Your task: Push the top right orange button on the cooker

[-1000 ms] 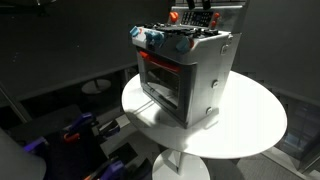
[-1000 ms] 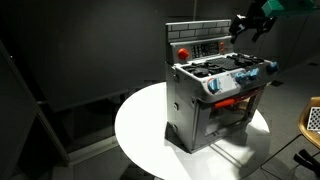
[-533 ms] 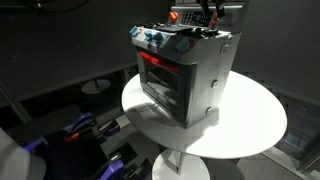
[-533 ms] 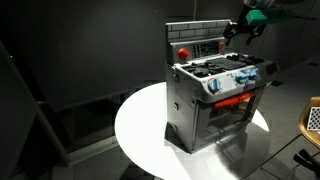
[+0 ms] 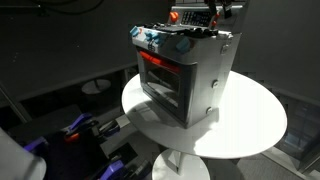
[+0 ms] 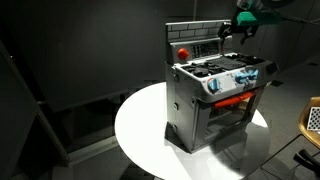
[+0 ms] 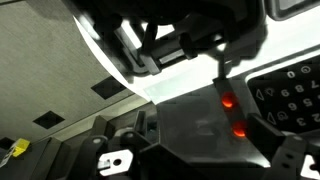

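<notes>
Hovering pincer (image 6: 230,30) at cooker's (image 6: 215,100) panel

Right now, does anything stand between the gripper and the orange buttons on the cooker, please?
Nothing visible does. The gripper hangs at the end of the cooker's back panel, and the wrist view shows only bare panel before the orange buttons.

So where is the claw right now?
In an exterior view the claw hangs at the upper right corner of the cooker's back panel; the wrist view shows two orange buttons close by.
</notes>
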`<state>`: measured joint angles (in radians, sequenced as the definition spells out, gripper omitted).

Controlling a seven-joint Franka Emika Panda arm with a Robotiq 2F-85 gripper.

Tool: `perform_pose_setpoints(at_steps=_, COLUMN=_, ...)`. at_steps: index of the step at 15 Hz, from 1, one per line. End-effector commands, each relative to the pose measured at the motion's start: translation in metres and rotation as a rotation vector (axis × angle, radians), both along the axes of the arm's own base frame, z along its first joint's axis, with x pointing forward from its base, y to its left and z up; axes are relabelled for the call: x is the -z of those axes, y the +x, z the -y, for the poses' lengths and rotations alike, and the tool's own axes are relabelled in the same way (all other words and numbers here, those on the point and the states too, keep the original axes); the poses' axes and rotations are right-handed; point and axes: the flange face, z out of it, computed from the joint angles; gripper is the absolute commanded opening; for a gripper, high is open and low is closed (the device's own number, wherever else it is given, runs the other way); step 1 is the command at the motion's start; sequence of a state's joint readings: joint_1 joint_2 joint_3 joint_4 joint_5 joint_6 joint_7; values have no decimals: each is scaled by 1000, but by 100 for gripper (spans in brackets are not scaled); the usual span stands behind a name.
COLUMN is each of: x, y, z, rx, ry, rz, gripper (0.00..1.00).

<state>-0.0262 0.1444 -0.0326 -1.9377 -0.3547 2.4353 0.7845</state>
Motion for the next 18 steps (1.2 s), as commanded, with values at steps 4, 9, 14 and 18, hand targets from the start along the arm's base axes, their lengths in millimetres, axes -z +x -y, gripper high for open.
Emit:
perform_pose_setpoints(at_steps=4, x=2, y=17, z=3, rx=34, ry=-7, rz=15, gripper=100)
perform_pose_setpoints(at_steps=9, x=-10, y=8, z=-2, rx=3, ry=19, rz=-2, gripper=100)
perform_pose_setpoints(at_steps=14, x=-31, y=-9, z=-10, rx=-73, ry=80, rz=-47, gripper=100)
perform_pose_setpoints(at_steps=18, x=-49, y=-29, z=-20, rx=-169, ry=118, rz=-131, gripper=100)
